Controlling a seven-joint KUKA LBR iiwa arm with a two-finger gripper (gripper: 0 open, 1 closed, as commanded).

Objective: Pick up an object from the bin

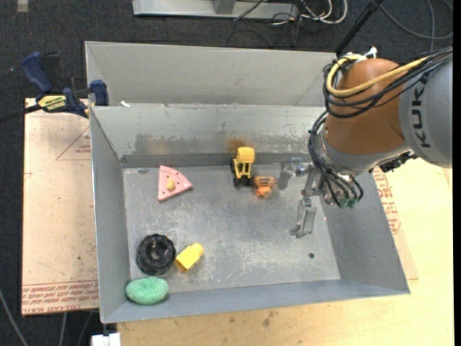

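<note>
Camera view puts your gripper (299,204) low in the right part of the bin (216,125), hanging off the arm (364,114) that comes in from the right. Under it you have bare grey floor. The fingers (303,220) look spread and nothing sits between them, though the cables at the wrist crowd that spot, so take the spread as likely rather than certain.

Your nearest thing is a small orange toy (264,186), just left of the gripper and a little farther back, apart from the fingers. Just beside it, to its left and close to the far wall, stands a yellow truck (243,166); you cannot tell whether the two touch.

Farther left, near the far wall, a pink wedge (173,183) lies flat with a yellow knob on its face. In the near left corner you have three things close together: a black wheel (155,254), a yellow block (189,256) just right of it, and a green oval (148,290) nearest the front wall. All three are well apart from the gripper.
</note>
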